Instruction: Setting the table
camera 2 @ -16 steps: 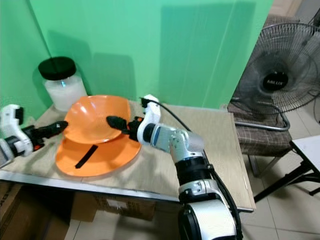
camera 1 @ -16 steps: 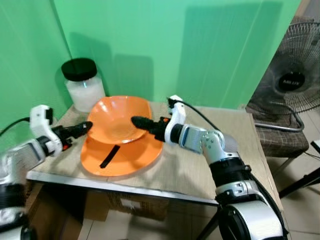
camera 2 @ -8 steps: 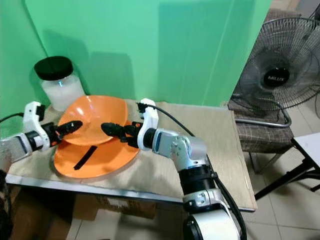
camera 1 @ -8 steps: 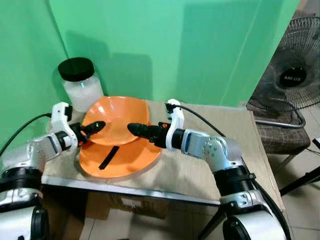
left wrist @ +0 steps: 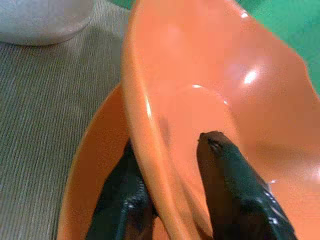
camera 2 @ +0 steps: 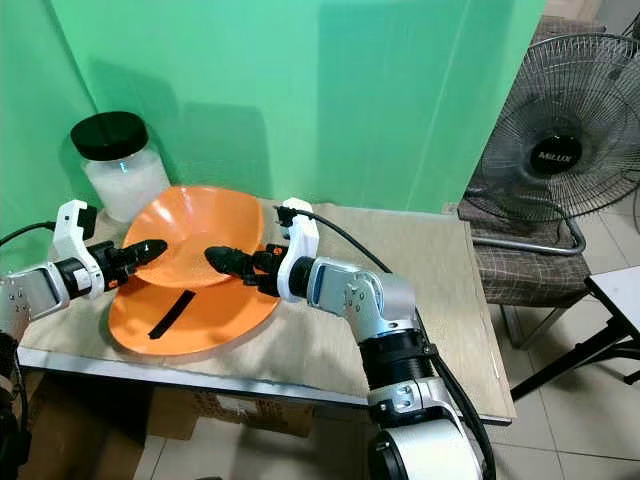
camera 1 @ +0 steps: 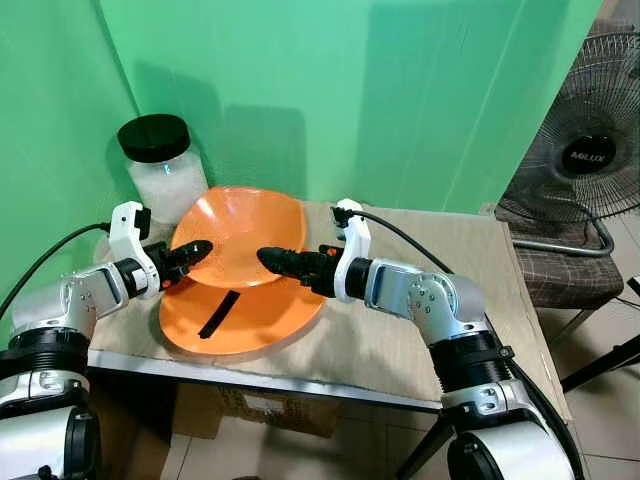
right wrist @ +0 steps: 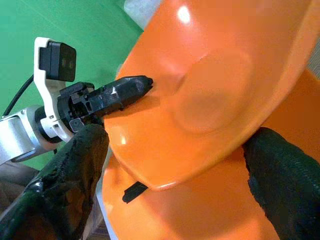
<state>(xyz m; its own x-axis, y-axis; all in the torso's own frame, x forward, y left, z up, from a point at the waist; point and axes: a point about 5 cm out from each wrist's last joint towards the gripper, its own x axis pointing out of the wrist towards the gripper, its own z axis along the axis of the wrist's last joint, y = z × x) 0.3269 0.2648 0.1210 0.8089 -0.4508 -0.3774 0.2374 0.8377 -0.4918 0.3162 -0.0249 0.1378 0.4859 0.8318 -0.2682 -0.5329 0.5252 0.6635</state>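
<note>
Left hand first: pressed onto the rim of the upper plate, one finger inside the dish and the other underneath, as seen along the wrist. Right hand opposite, at the plate's other edge, spread wide with the rim lying between the two fingers and no clear contact. Upper plate tilted, raised at the back, its front edge resting on or just above the lower plate. Lower plate flat on the worktop, with a black strip lying across its bare front part. Behind both, near the wall, a black-lidded jar of something white. Off to the right, beyond the worktop, a fan.

Judged as early in the setting: two orange plates stacked in one spot, not yet parted. Left to do, probably: lifting the upper plate clear, laying it at its own place, and seeing to the strip. No cutlery or cups set out.
</note>
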